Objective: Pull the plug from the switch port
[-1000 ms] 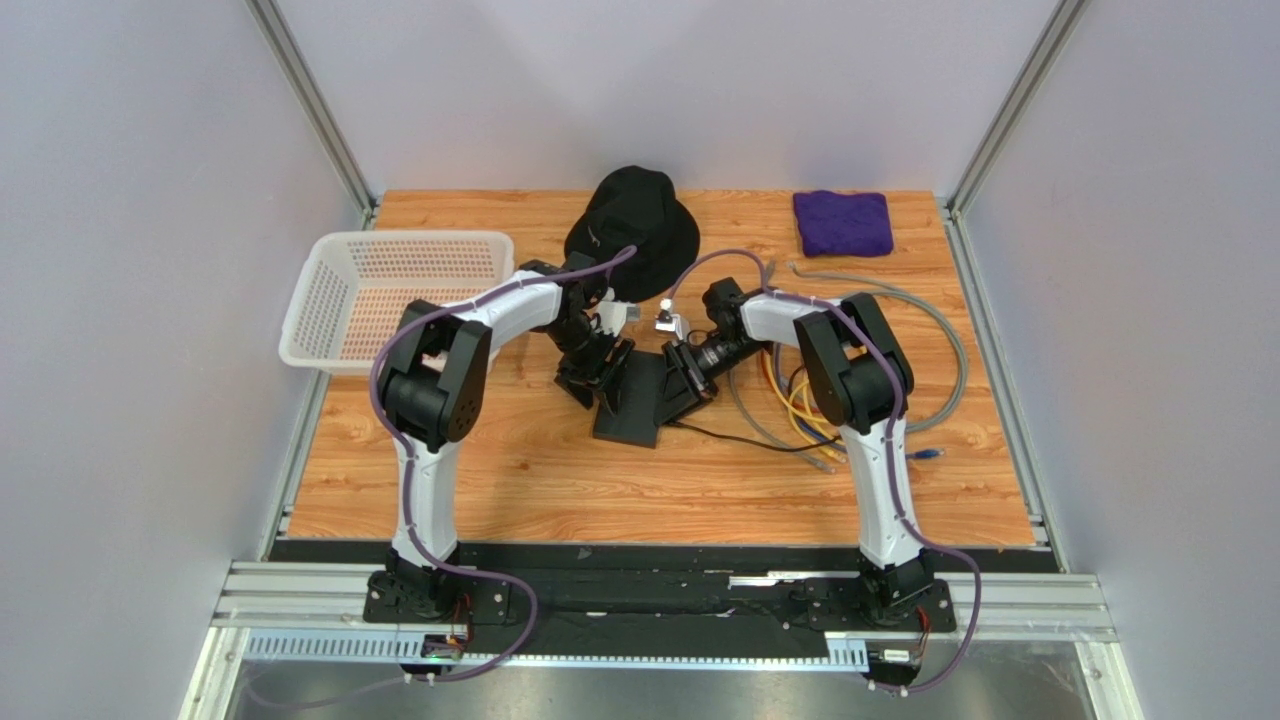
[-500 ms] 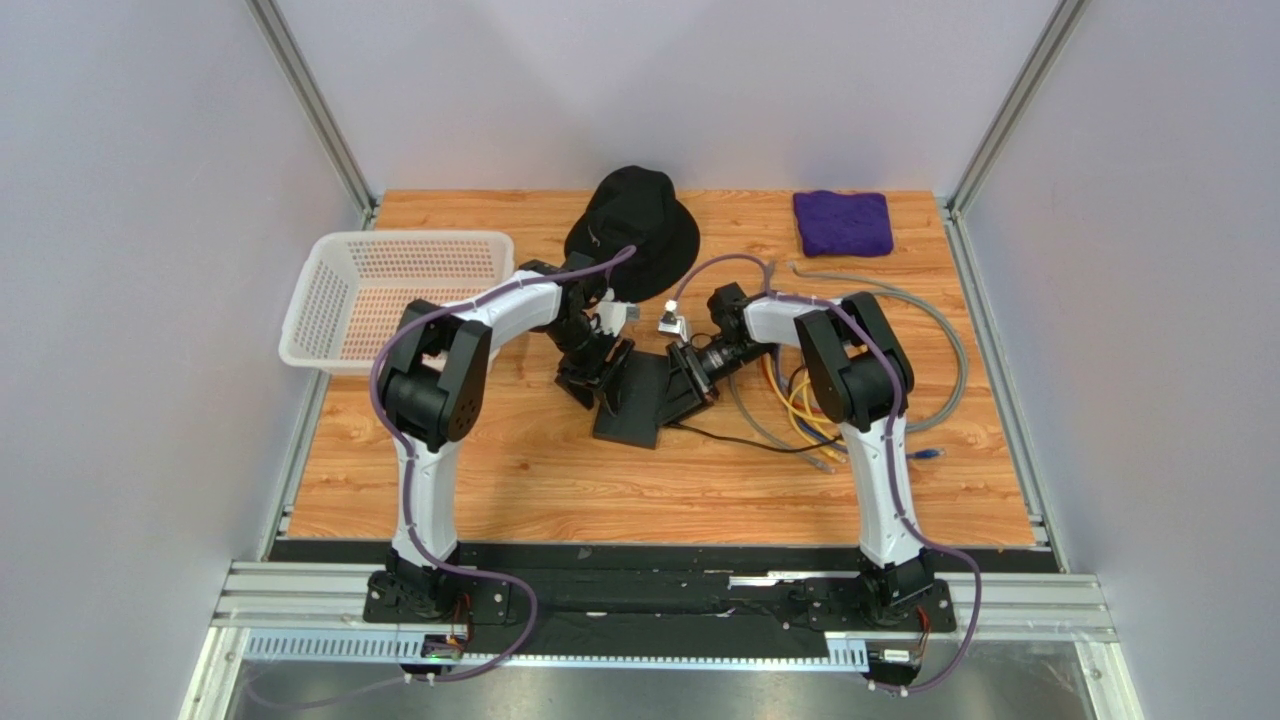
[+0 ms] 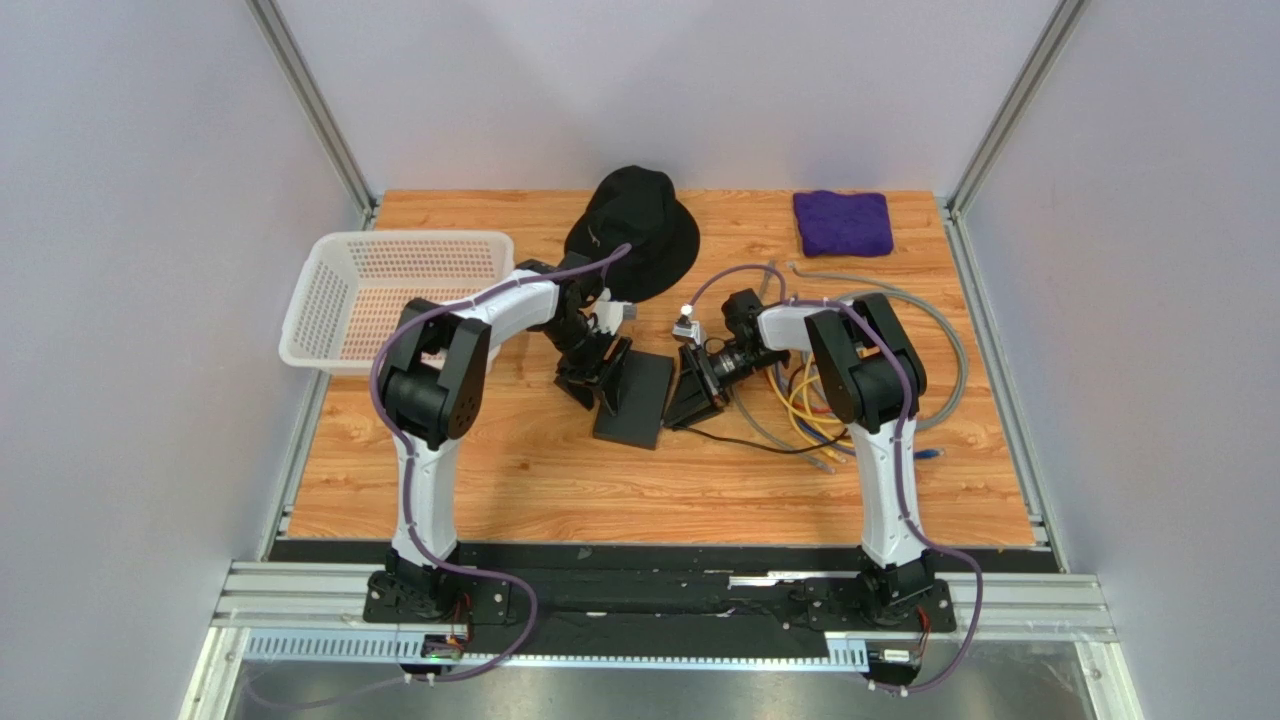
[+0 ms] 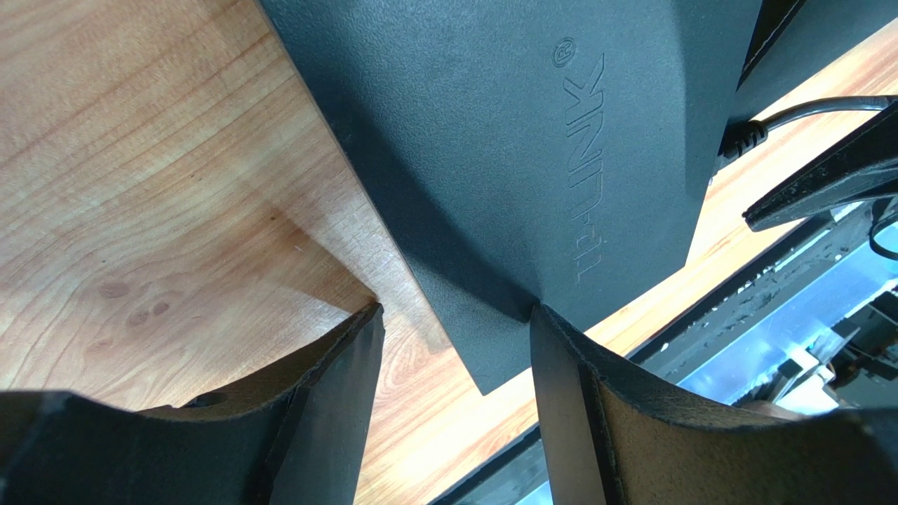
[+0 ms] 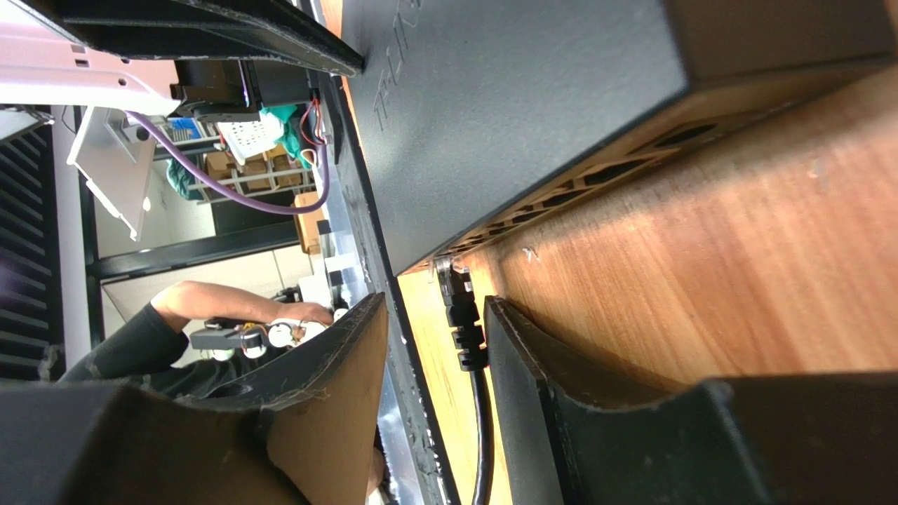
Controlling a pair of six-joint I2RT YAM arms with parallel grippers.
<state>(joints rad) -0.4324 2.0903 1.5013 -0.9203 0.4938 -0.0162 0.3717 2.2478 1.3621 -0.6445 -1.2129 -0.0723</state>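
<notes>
The switch (image 3: 636, 399) is a flat black box lying on the wooden table. It fills the top of the left wrist view (image 4: 527, 137). My left gripper (image 3: 600, 374) is open at its left edge: one fingertip (image 4: 538, 316) rests on the switch's top, the other is on the wood. In the right wrist view the socket row (image 5: 590, 174) faces me. A black plug (image 5: 461, 316) sits at the end socket, its cable (image 5: 481, 442) trailing away. My right gripper (image 5: 434, 305) is open around the plug, with a gap on one side.
A black bucket hat (image 3: 634, 225) lies behind the switch. A white basket (image 3: 388, 294) is at the left and a purple cloth (image 3: 843, 221) at the back right. Grey, yellow and blue cables (image 3: 879, 375) coil at the right. A black cable (image 3: 751, 441) runs right from the switch.
My right gripper has drawn back to the right, off the switch's right edge, and now sits beside it. The left gripper and the switch have hardly moved.
</notes>
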